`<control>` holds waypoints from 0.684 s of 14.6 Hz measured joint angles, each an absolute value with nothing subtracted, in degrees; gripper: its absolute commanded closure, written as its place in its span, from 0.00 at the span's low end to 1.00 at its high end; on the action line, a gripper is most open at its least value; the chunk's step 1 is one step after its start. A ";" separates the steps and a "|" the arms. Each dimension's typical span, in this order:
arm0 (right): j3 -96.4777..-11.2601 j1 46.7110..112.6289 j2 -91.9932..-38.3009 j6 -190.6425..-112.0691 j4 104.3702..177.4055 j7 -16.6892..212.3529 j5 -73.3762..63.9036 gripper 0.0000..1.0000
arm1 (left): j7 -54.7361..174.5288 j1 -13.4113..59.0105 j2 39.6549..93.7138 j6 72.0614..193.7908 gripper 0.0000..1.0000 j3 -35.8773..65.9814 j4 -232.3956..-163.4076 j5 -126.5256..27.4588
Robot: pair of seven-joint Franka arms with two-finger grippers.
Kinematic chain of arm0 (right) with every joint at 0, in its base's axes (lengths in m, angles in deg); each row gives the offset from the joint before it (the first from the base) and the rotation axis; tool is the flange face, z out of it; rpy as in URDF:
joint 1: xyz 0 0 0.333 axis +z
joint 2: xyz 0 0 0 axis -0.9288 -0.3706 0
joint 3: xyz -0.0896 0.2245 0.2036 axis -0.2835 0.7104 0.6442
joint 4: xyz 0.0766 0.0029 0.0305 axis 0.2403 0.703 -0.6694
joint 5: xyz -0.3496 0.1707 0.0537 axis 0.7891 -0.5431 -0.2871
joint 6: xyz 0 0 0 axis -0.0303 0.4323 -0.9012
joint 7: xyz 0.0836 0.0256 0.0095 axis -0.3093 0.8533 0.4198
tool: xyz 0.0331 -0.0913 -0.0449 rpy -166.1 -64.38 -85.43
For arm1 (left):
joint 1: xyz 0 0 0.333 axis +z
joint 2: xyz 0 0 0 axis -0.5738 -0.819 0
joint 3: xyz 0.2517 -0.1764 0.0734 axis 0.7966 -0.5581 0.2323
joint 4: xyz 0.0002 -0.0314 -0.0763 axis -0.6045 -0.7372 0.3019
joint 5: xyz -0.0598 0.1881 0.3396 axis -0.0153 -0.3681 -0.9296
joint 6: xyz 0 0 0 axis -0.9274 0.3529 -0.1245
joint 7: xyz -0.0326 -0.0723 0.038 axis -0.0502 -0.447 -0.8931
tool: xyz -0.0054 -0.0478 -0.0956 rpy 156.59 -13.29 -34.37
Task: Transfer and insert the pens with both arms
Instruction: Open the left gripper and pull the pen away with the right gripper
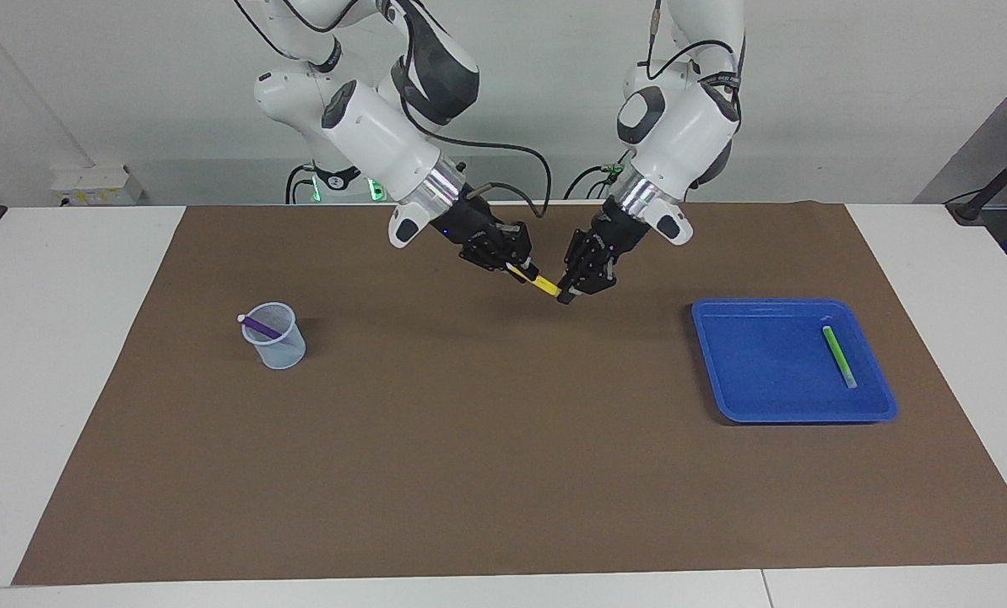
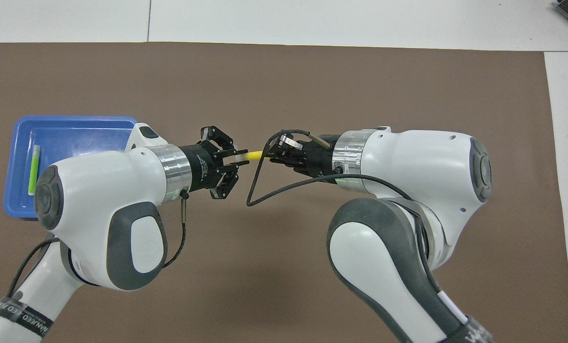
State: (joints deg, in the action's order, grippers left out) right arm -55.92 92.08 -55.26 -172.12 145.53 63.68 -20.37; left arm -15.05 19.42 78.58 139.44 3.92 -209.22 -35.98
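Note:
The yellow pen (image 1: 544, 285) hangs in the air between both grippers, over the middle of the brown mat; it also shows in the overhead view (image 2: 254, 155). My right gripper (image 1: 516, 268) is shut on one end of it, and a whitish tip pokes out past the fingers. My left gripper (image 1: 567, 293) is at the pen's other end, fingers a little apart on either side (image 2: 238, 158). The purple pen (image 1: 258, 324) leans in a clear cup (image 1: 275, 338) toward the right arm's end. The green pen (image 1: 839, 356) lies in a blue tray (image 1: 722, 371).
The blue tray (image 2: 74, 126) lies toward the left arm's end of the mat, partly under the left arm in the overhead view, with the green pen (image 2: 34, 169) in it. White table borders the brown mat (image 1: 503, 473). A black cable (image 2: 255, 186) loops below the right wrist.

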 measured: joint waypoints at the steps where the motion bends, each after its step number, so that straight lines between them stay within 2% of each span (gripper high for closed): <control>1: -55.98 91.77 -55.24 -171.45 145.47 63.68 -20.18 1.00 | -14.93 19.40 78.64 139.44 0.00 3.92 -209.25 -35.98; 4: -56.25 89.84 -54.91 -166.88 144.57 64.20 -14.36 1.00 | -14.66 19.39 78.80 139.44 0.00 3.92 -209.29 -35.98; 10: -56.38 83.96 -54.20 -149.35 139.18 75.50 6.40 1.00 | -3.38 20.16 79.68 136.63 0.00 4.59 -210.00 -35.98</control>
State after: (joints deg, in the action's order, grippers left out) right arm -56.38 83.96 -54.20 -149.35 139.18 75.50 6.40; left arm -3.38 20.16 79.68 136.63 4.59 -210.00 -35.98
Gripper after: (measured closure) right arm 0.819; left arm 0.000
